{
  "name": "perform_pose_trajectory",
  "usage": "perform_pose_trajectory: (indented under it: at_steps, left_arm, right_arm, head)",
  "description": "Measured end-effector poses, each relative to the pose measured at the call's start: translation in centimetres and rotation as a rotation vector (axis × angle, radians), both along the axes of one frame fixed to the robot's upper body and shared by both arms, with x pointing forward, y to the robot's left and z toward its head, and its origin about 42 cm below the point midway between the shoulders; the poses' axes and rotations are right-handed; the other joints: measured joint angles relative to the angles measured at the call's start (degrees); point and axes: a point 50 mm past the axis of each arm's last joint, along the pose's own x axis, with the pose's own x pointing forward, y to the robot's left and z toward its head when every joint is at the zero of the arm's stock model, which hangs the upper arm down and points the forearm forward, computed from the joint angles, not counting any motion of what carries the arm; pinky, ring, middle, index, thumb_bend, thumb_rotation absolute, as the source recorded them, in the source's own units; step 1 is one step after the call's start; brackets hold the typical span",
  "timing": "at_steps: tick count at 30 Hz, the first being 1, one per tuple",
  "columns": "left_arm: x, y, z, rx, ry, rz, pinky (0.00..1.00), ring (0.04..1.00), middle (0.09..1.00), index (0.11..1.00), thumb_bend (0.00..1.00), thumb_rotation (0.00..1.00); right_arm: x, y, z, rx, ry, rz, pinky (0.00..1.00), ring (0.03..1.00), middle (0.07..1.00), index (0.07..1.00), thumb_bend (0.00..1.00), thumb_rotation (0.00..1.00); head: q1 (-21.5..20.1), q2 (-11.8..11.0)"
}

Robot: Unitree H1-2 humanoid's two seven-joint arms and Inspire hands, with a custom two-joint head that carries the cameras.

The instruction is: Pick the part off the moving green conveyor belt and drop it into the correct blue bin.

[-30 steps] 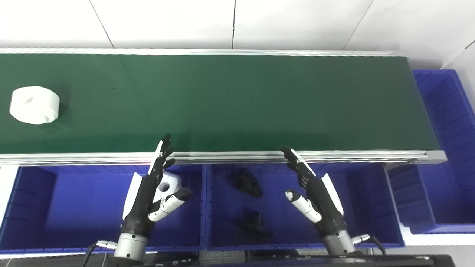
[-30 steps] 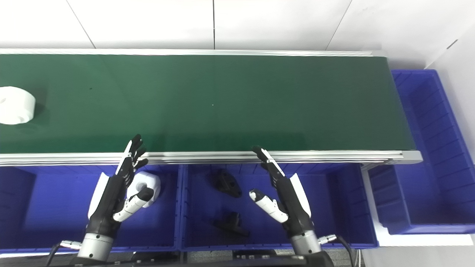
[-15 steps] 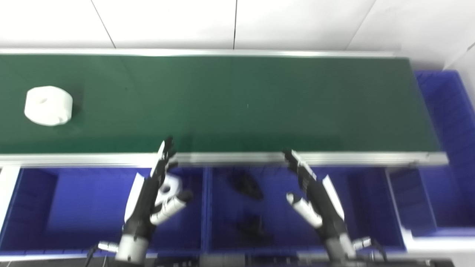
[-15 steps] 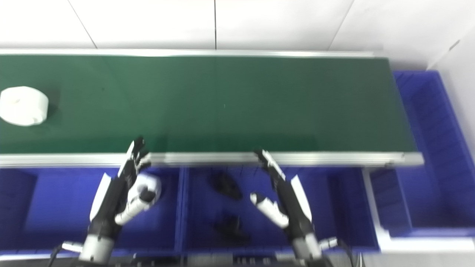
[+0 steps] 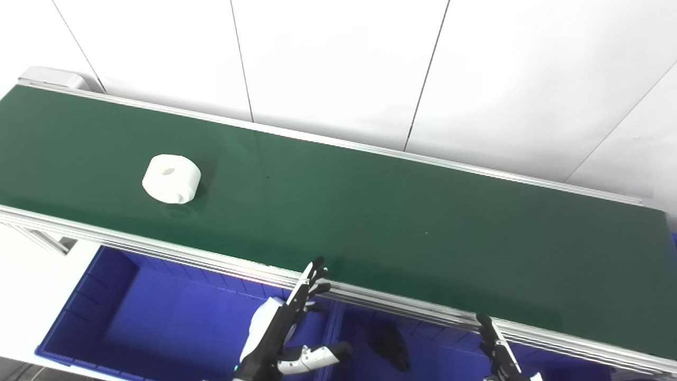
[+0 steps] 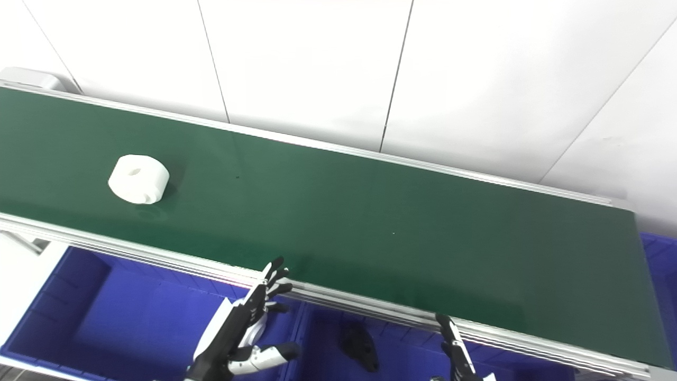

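While one white part [image 5: 172, 179] rides the belt [image 5: 370, 222], left robot hand [image 5: 280, 330] spreads released; right's [image 5: 494, 349] grip unclear.

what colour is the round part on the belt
White: the round part with a centre hole lies on the green conveyor belt, clearest in the left eye view.

No readable text anywhere.

The belt [image 5: 370, 222], the white part [image 5: 172, 178], the blue bins [image 5: 158, 323], the wall panels [image 5: 328, 69] and both hands carry no letters, numbers, labels, brand marks or signs that can be made out in either view.
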Motion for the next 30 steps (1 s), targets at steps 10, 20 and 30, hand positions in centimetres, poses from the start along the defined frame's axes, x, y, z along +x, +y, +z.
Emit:
perform_pose_trajectory:
  at_steps: [10, 20, 30]
  left_arm:
    - [0.7, -0.5, 0.2, 0.026, -0.022, -0.021, 0.68, 0.873, 0.951, 0.995, 0.8, 0.63]
    - [1.4, 0.2, 3.7, 0.068, -0.166, -0.017, 0.67, 0.846, 0.93, 0.957, 0.89, 0.48]
    - [11.5, 7.7, 12.2, 0.574, -0.54, -0.179, 0.77, 0.84, 0.882, 0.866, 0.87, 0.41]
  right_arm:
    - [0.0, -1.2, -0.4, -0.008, 0.021, 0.011, 1.0, 1.0, 1.0, 0.989, 0.74, 0.99]
    - [0.0, -1.2, -0.4, -0.014, 0.022, 0.014, 1.0, 1.0, 1.0, 0.988, 0.72, 1.0]
    - [0.1, -1.0, -0.4, -0.012, 0.02, 0.018, 1.0, 1.0, 1.0, 0.985, 0.7, 1.0]
  head:
    - [3.16, -0.26]
    - [2.46, -0.35]
    - [2.11, 0.0]
